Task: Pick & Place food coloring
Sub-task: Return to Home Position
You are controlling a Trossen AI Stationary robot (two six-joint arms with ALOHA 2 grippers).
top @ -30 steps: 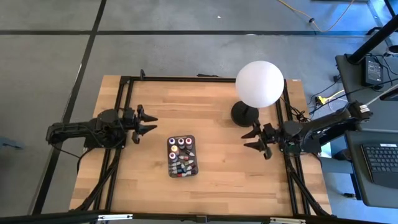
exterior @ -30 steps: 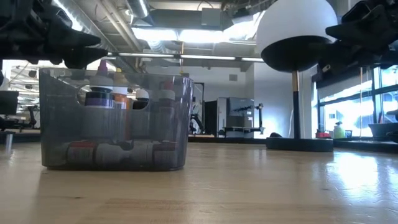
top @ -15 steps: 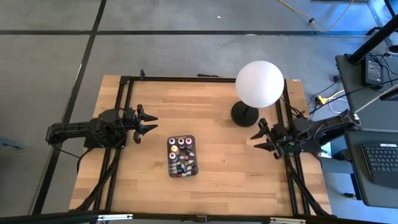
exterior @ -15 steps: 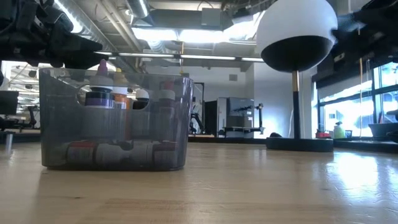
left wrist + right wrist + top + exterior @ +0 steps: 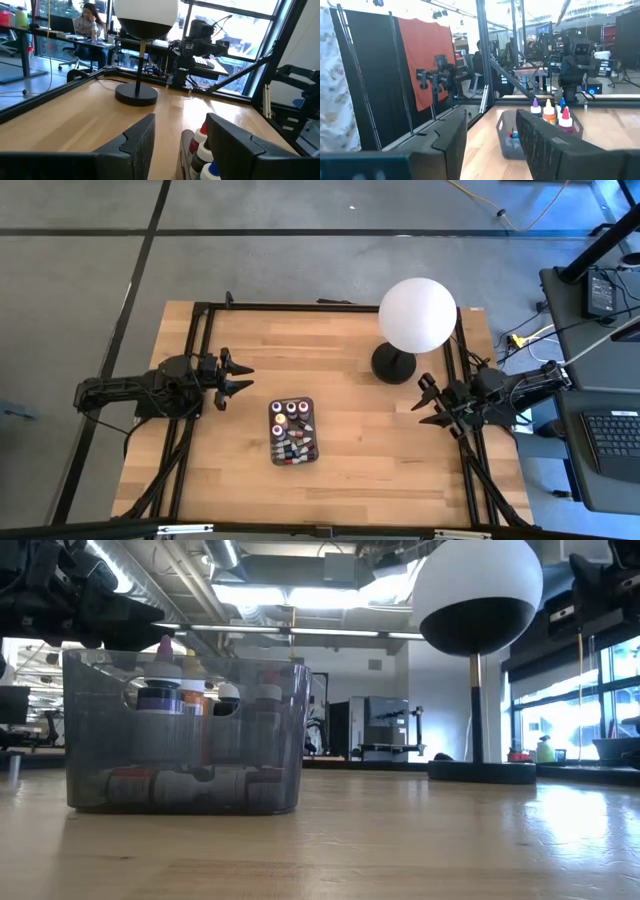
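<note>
Sitting near the middle of the wooden table (image 5: 340, 470), a dark see-through bin (image 5: 250, 755) holds all the food coloring bottles (image 5: 290, 435). Some bottles stand up, and their small caps poke out above the rim. Others lie flat on the bottom of the bin. No bottle can be seen on the bare wood around it. A little farther back, on the left side, the left gripper (image 5: 250, 378) hangs above the table. It is near the bin but not touching it. Its two fingers are partly open, and nothing is between them. Across the table, the right gripper (image 5: 424, 402) hangs over the right edge, by the black frame rail. Its fingers are partly open too, and it holds nothing. It points in toward the middle of the table. Farther back on the right stands a big white globe lamp (image 5: 417, 315) on a round black base (image 5: 393, 363). Past the table, a person (image 5: 90, 20) sits at a desk by the windows.
</note>
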